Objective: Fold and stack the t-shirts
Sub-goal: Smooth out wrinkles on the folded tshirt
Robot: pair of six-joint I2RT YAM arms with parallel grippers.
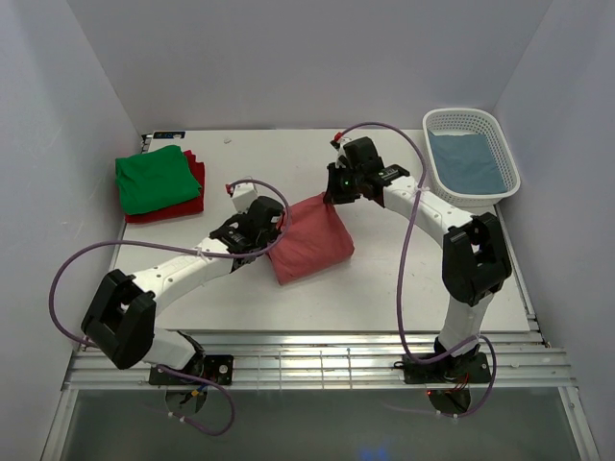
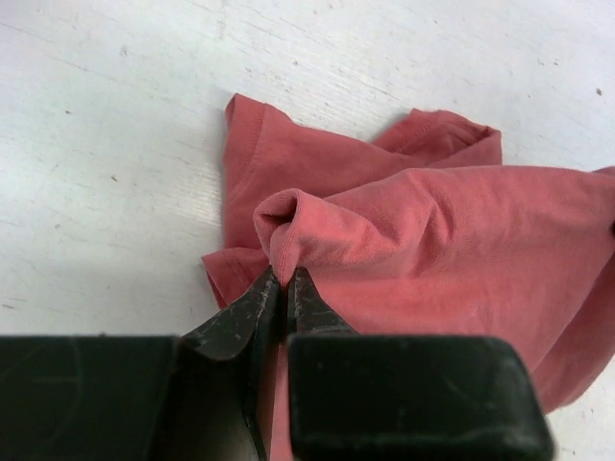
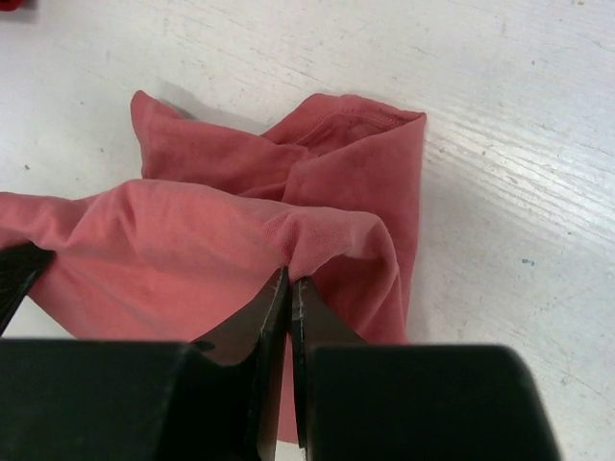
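A dusty pinkish-red t-shirt [image 1: 309, 242] lies partly folded mid-table. My left gripper [image 1: 272, 233] is shut on its left edge; in the left wrist view the gripper [image 2: 284, 279] pinches a raised fold of the shirt [image 2: 432, 240]. My right gripper [image 1: 333, 195] is shut on its far corner; in the right wrist view the gripper [image 3: 289, 279] pinches a fold of the shirt [image 3: 192, 250]. A folded bright green t-shirt [image 1: 154, 178] lies on a dark red t-shirt [image 1: 195, 187] at the far left. A grey-blue t-shirt [image 1: 467, 159] lies in the basket.
A white lattice basket [image 1: 509, 163] stands at the far right of the white table [image 1: 404, 298]. Purple cables loop off both arms. Walls close in on the left, right and back.
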